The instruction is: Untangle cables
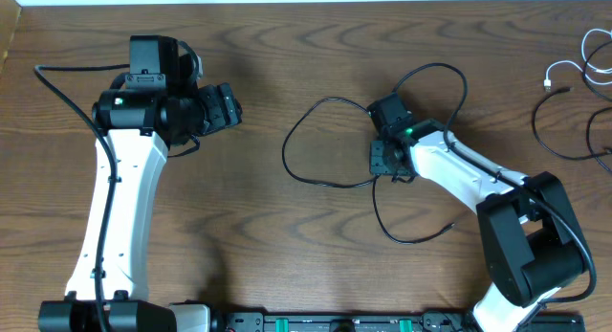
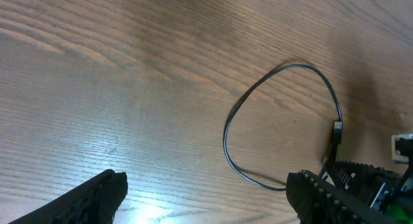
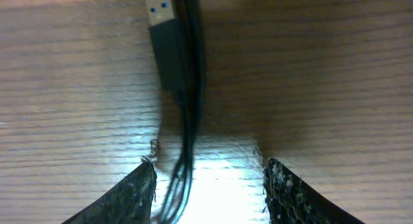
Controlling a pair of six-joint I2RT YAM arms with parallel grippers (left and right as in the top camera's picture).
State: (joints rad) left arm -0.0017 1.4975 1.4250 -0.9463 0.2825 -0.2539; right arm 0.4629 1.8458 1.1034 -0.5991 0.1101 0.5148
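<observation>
A thin black cable (image 1: 316, 141) lies looped in the table's middle, its strands crossing under my right gripper (image 1: 385, 160). In the right wrist view the open jaws (image 3: 210, 185) straddle several black strands (image 3: 187, 146) beside a USB plug (image 3: 164, 37), not closed on them. My left gripper (image 1: 229, 107) is open and empty at the left, away from the cable; its wrist view (image 2: 206, 198) shows the cable loop (image 2: 271, 121) ahead. A white cable (image 1: 574, 69) and another black cable (image 1: 564, 126) lie at the far right.
The right arm's body (image 1: 516, 227) covers the table's lower right. A black rail (image 1: 335, 322) runs along the front edge. The left arm (image 1: 120, 198) stands along the left side.
</observation>
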